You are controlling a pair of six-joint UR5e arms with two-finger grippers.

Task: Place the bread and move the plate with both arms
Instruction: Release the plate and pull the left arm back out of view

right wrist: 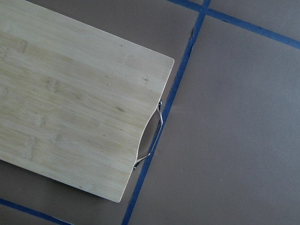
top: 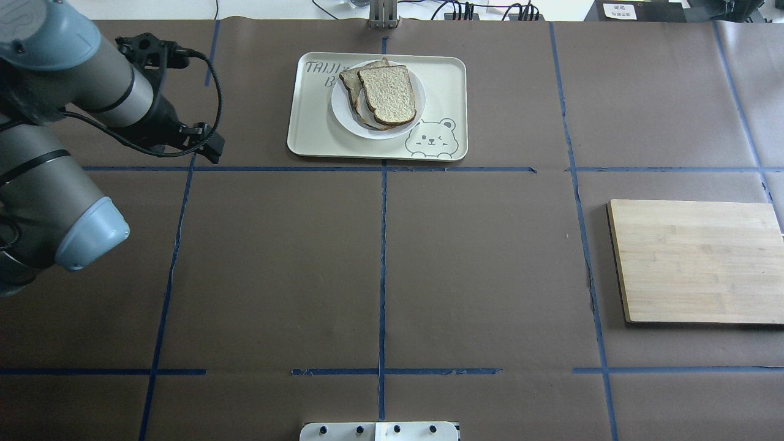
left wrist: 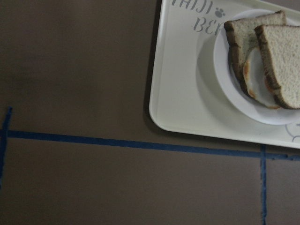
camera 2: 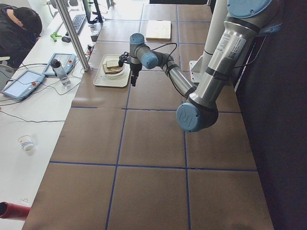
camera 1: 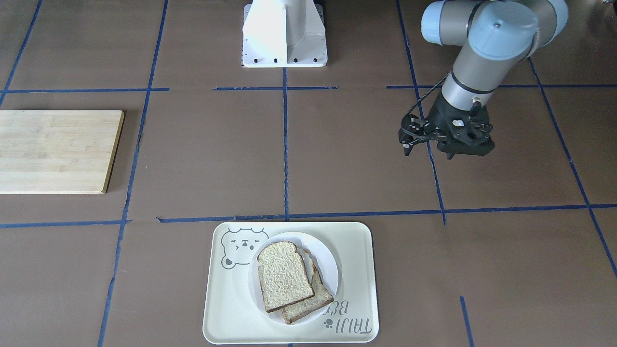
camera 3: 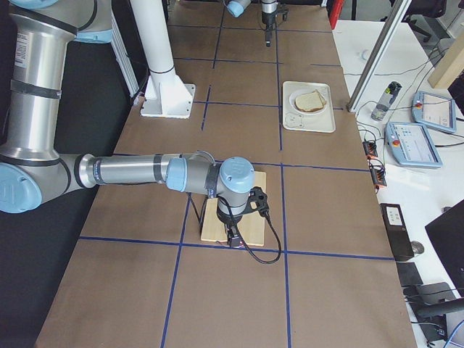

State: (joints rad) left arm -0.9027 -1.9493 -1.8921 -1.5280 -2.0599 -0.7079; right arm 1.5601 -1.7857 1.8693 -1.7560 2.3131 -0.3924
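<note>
**A:** At the overhead view's left edge, how's the left gripper (top: 211, 150)?

**B:** Empty, jaws seemingly parted. The bread (top: 387, 93) lies well apart at 2 o'clock, atop an egg-topped slice (top: 350, 78) on the plate (top: 345, 119), in the tray (top: 306, 135).

**A:** And the right gripper (camera 3: 233, 236)?

**B:** Over the wooden board (top: 698, 260). It's open and empty.

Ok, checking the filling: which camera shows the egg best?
Left wrist camera: the egg peeks out, white with orange edges, under the top slice. Front and overhead show mostly bread; side views are too distant.

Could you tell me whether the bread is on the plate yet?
On: the bread lies atop another slice on the white plate.
</note>
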